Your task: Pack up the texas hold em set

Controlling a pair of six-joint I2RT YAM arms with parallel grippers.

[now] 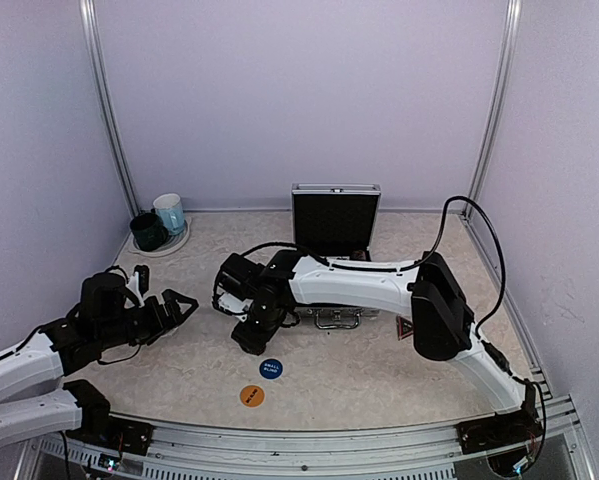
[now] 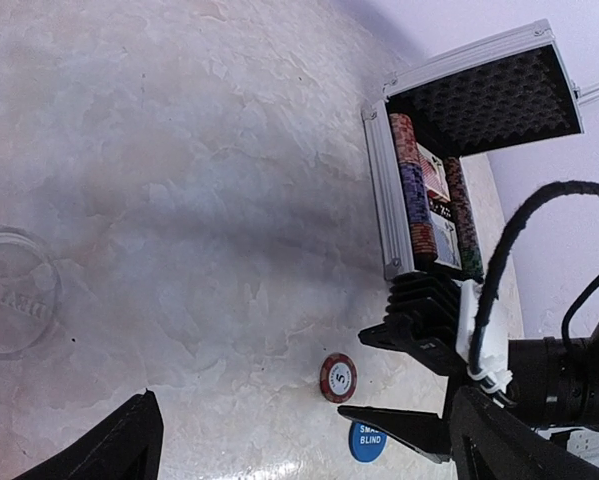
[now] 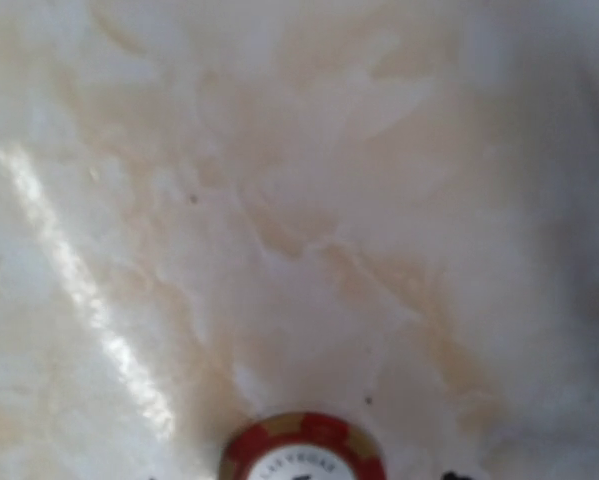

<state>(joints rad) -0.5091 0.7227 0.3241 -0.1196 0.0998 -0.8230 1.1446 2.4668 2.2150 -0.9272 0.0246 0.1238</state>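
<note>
the pale marbled table [image 1: 379,370] carries the silver ribbed aluminium case [image 1: 336,220] at back centre. its long side runs left to right and its upright, black-foam-lined lid faces the arms. the white right arm [image 1: 359,285] stretches across the case's front, hiding most of the tray. from the left wrist, striped chip stacks [image 2: 416,200] lie in rows inside. the right gripper [image 1: 247,340] points down left of the case, jaws apart and empty above a flat round red chip [image 2: 338,377]. the left gripper [image 1: 177,312] gapes wide, holding nothing. two glossy mugs [image 1: 159,222] stand back left. a blue button [image 1: 270,368] and an orange button [image 1: 251,396] lie near the front.
</note>
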